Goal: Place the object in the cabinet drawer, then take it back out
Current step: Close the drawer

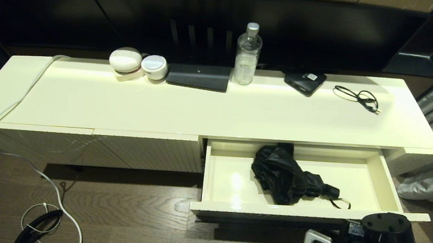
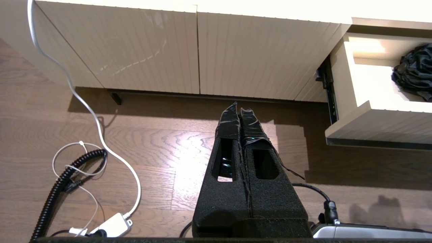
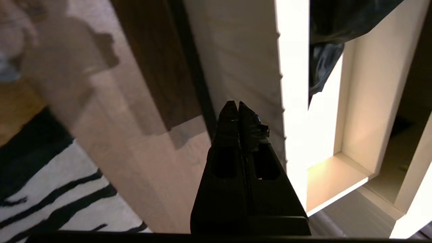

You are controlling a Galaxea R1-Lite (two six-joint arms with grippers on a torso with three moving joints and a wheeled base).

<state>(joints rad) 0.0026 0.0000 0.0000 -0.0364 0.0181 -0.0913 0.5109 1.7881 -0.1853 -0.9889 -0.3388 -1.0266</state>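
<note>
One umbrella [image 1: 288, 176] in one open drawer [image 1: 385, 183], one bottle [image 1: 247, 55] above.

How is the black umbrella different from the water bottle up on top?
The umbrella is black and crumpled; the water bottle is clear and smooth. The umbrella lies flat on its side, while the bottle stands upright. The umbrella sits inside the open drawer; the bottle stands on the cabinet top. No hand is touching either one.

Both grippers are matte black, the left gripper [image 2: 239, 111] with tape-wrapped fingertips [image 2: 229, 121] and slotted fingers. The right gripper [image 3: 238, 109] matches it. The right arm [image 1: 386, 242] shows a round black housing with recessed screws and a small white label.
</note>
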